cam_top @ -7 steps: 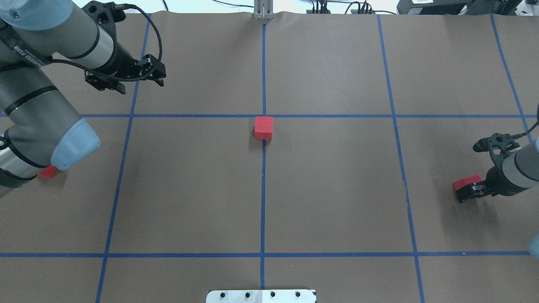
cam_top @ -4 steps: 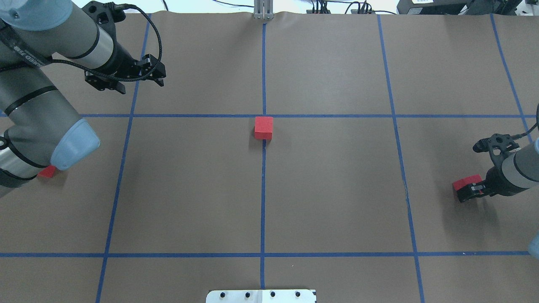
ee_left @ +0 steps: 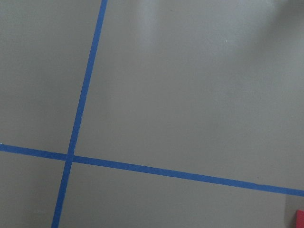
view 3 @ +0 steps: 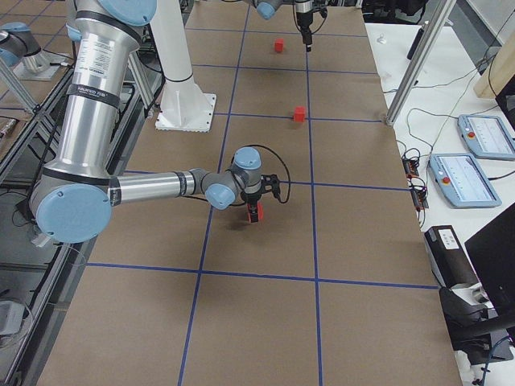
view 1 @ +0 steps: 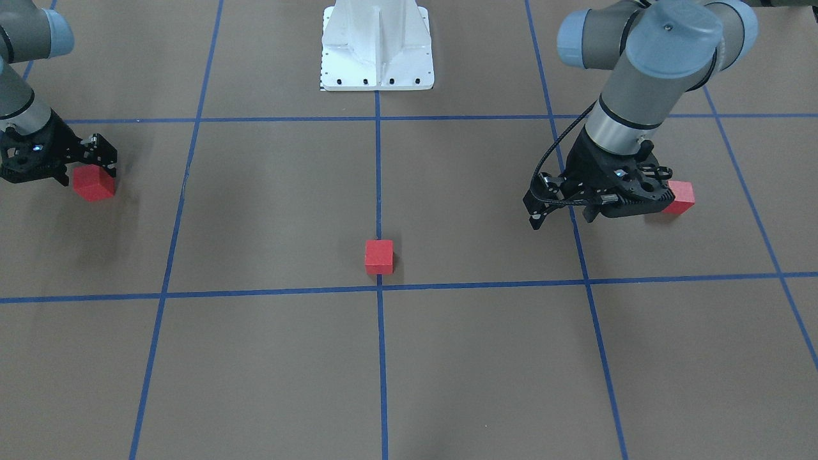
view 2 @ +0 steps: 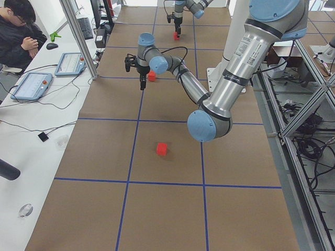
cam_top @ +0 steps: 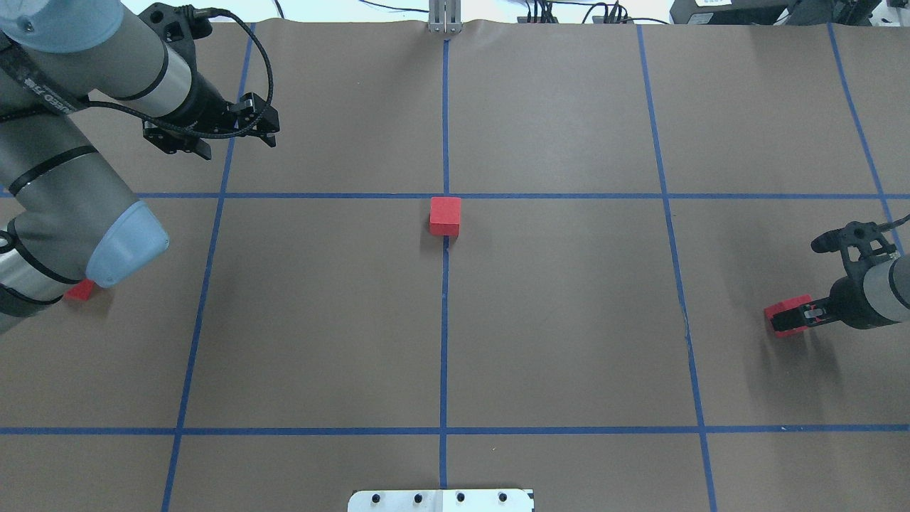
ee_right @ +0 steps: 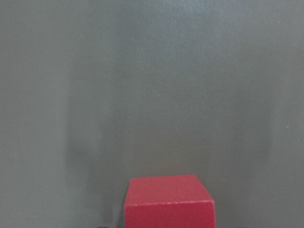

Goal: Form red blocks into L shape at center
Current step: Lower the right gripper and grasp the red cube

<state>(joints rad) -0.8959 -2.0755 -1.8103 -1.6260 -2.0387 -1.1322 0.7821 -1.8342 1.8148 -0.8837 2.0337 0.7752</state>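
Red right block (cam_top: 778,311) sits at the right hand (cam_top: 788,320), well off center (cam_top: 445,195); it's not gripped yet. Square up on opposite faces, close, lift clear, then set it flush beside the middle block (cam_top: 445,215) by the center. Left hand (view 1: 562,216) hangs wide, empty.

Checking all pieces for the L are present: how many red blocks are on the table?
3 red blocks. One beside the center tape crossing, one at the right gripper, one near the left gripper; none seem hidden.
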